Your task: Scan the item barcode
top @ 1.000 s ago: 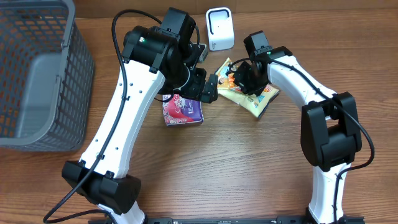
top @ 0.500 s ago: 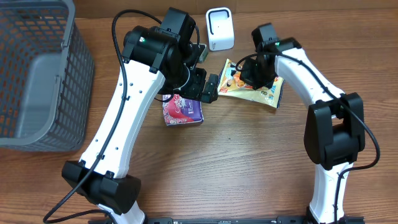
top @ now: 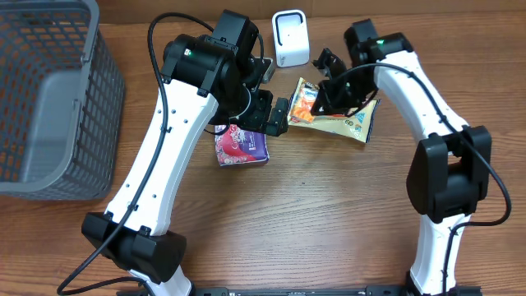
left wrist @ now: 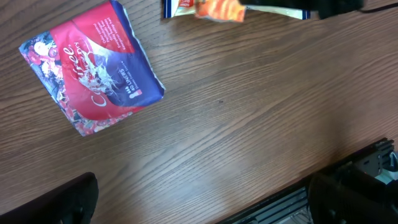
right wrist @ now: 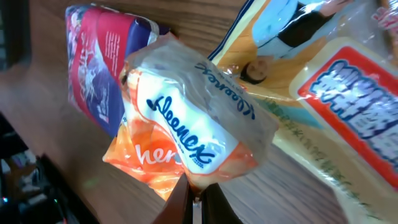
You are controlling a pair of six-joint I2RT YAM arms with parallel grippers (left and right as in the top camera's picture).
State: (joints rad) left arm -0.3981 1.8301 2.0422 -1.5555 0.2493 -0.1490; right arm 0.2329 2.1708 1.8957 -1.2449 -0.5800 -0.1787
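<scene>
We are pinching the Kleenex pack (right wrist: pixel 193 140) by a thin edge of its wrapper, our right fingers (right wrist: pixel 178 205) clenched on it. The pack is sitting over the yellow snack bag (top: pixel 352 125), near the white scanner (top: pixel 290 37). Our left fingers (left wrist: pixel 59 202) are standing spread and empty above the red pack (left wrist: pixel 93 68). We are worrying about slip — slick film in so narrow a pinch could slide free, or the barcode could be facing away.
</scene>
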